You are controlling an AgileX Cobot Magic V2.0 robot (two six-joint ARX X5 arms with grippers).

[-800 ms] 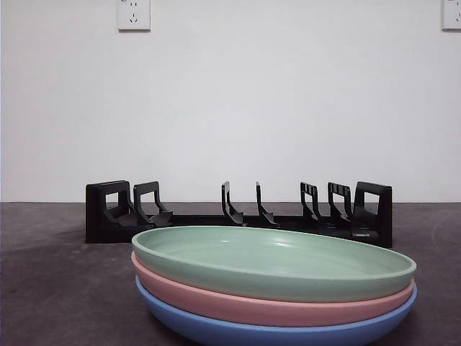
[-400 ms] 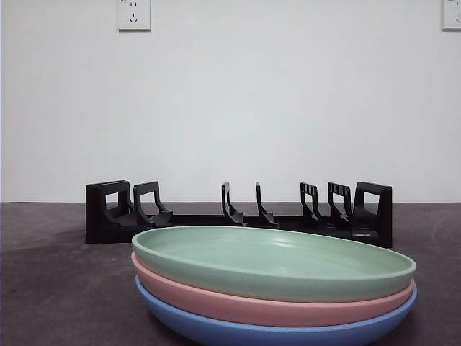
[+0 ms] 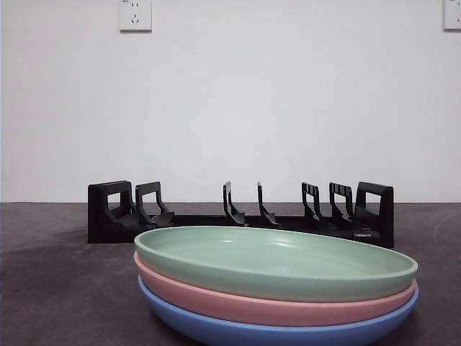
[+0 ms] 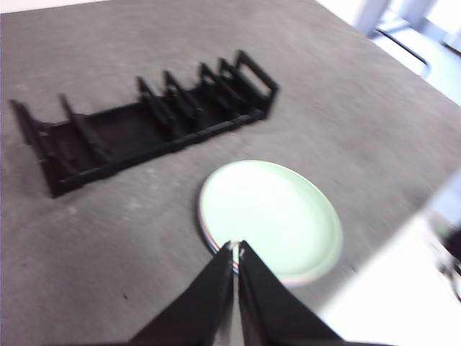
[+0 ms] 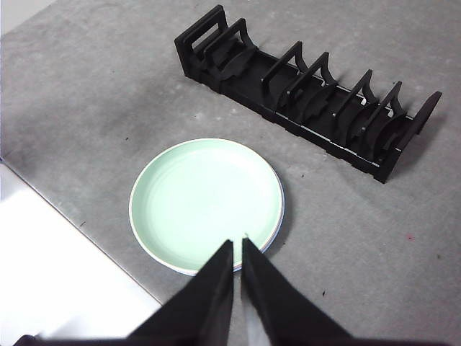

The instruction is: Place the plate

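Three plates are stacked on the table: a green plate (image 3: pixel 274 261) on top, a pink plate (image 3: pixel 238 306) under it, a blue plate (image 3: pixel 274 334) at the bottom. The green plate also shows in the left wrist view (image 4: pixel 270 216) and the right wrist view (image 5: pixel 205 203). A black plate rack (image 3: pixel 241 215) with empty slots stands behind the stack; it also shows in the left wrist view (image 4: pixel 144 122) and the right wrist view (image 5: pixel 310 90). My left gripper (image 4: pixel 236 249) is shut and empty, high above the stack's edge. My right gripper (image 5: pixel 238 245) is shut and empty, high above the stack.
The grey table (image 3: pixel 50 288) runs to a white wall with two sockets (image 3: pixel 135 14). The table's near edge shows as a white strip in the right wrist view (image 5: pixel 65 274).
The front view has shifted very slightly; the plates and rack sit where they were. No arm has entered that view.
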